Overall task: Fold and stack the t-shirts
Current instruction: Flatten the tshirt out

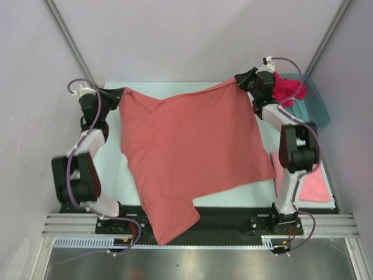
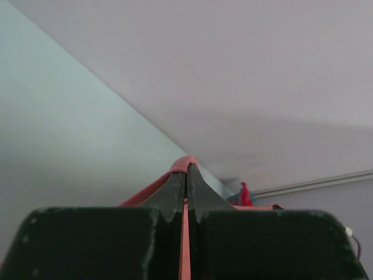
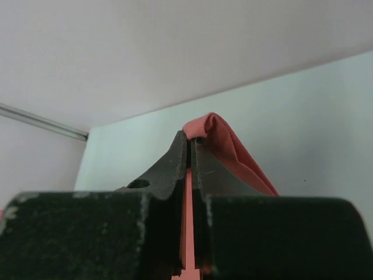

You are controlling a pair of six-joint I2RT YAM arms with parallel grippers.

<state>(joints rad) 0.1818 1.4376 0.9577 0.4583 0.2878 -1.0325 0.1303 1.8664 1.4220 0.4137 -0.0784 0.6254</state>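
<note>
At the far left of the pale worktop, the left tool is clamped shut on one upper corner of the salmon-coral cloth t-shirt. The left wrist view shows its two dark fingers pressed together with a thin strip of the coral cloth pinched between them and a small fold poking out above the tips.

The shirt is stretched between the two arms along its top edge and hangs spread out as a broad sheet over the middle of the worktop. Its lower left corner drapes past the near edge, over the black rail between the arm bases.

The right tool grips the opposite upper corner. In the right wrist view the fingers are closed on the cloth, with a rounded bunch of it bulging out above and to the right of the tips.

Just beyond the right arm, at the far right corner, stands a translucent teal plastic tub. A crumpled bright magenta t-shirt sits in it, heaped at its left end.

A lighter pink t-shirt lies flat on the worktop near the right edge, partly behind the right arm.
</note>
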